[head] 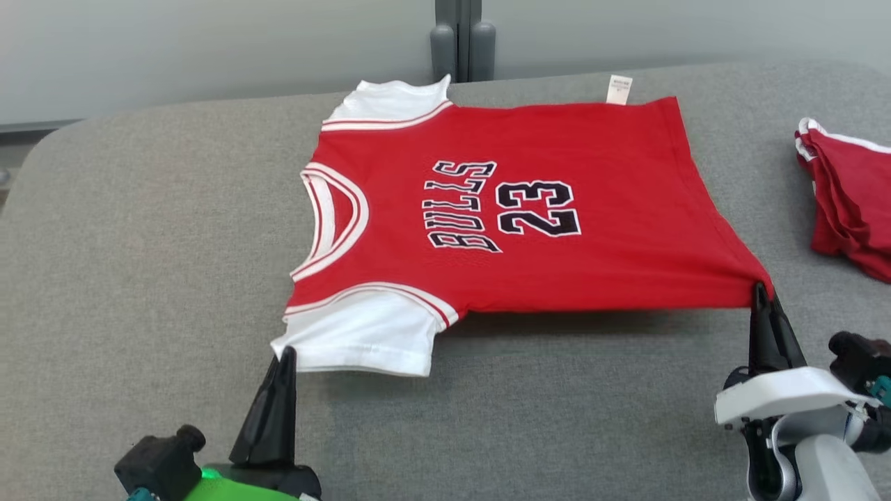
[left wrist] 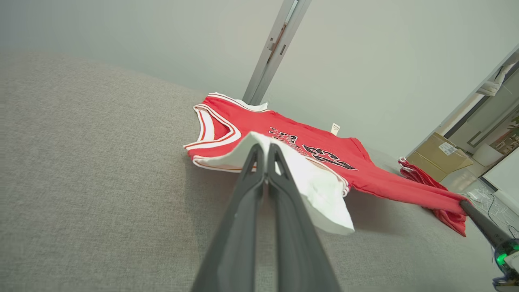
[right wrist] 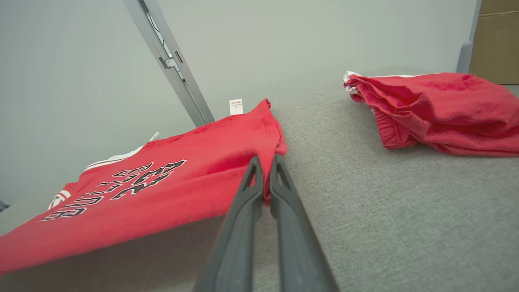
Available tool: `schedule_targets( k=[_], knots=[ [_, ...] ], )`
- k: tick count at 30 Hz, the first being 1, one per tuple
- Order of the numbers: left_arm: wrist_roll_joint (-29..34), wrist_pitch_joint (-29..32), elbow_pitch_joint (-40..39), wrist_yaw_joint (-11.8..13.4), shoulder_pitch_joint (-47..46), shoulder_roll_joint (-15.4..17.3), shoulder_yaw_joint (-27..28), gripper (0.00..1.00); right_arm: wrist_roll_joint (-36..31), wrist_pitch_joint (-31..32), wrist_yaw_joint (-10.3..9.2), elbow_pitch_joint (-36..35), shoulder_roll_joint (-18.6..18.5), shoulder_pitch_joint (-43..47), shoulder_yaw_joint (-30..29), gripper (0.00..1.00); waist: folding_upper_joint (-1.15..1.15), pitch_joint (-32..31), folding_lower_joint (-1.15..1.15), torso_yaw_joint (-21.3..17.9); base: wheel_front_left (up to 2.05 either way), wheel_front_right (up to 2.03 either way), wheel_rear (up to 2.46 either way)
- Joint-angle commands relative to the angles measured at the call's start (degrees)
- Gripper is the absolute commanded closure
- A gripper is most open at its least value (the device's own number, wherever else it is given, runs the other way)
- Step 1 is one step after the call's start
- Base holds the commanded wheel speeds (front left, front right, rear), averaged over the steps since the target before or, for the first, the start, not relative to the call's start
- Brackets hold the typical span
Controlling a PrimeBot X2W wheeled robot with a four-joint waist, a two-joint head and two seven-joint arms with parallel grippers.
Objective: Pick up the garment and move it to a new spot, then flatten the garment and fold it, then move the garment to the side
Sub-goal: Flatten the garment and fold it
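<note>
The garment point(head: 529, 209) is a red jersey with white sleeves and black "BULLS 23" lettering, spread sideways on the grey cushion, neck to the left. Its near edge hangs lifted, casting a shadow. My left gripper point(head: 286, 353) is shut on the corner of the near white sleeve point(left wrist: 292, 162). My right gripper point(head: 760, 291) is shut on the near red hem corner point(right wrist: 267, 162). The cloth between the two grips is pulled taut. In the left wrist view, my right gripper point(left wrist: 464, 202) shows at the far right holding the hem.
A second red garment point(head: 849, 202) lies crumpled at the right edge of the cushion point(head: 139, 243), also seen as a red heap point(right wrist: 438, 109). A grey post point(head: 461, 42) stands behind the cushion. Cardboard boxes point(left wrist: 440, 156) sit on the floor beyond.
</note>
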Motion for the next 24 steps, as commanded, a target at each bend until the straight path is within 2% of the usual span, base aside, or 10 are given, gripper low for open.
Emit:
schedule_targets(
  k=[1,10,16,24],
  knots=[
    [-0.51,0.57,-0.69,0.5,1.93,0.43,-0.2,1.0,0.11,-0.16,-0.04,-0.05,0.06,1.82,-0.31,1.0,0.0,-2.73,0.01,0.92,0.0,0.0,0.0],
    [-0.91,2.37,0.39,1.03,4.47,0.35,-2.04,1.0,-0.17,-0.16,-0.04,4.25,0.3,3.44,-0.13,1.0,0.0,-2.69,0.01,1.17,0.0,0.0,0.0],
    [-0.78,1.51,5.31,0.22,-0.93,-0.35,-2.62,1.0,0.79,-0.16,-0.04,6.53,0.39,1.22,1.13,1.0,0.0,-0.96,0.01,0.56,0.0,0.0,0.0],
    [0.12,-1.69,13.13,-0.75,-13.36,-1.56,-2.98,1.0,2.84,-0.16,-0.04,8.91,0.39,-3.18,1.92,1.0,0.0,2.0,0.01,-0.66,0.0,0.0,0.0]
  ],
)
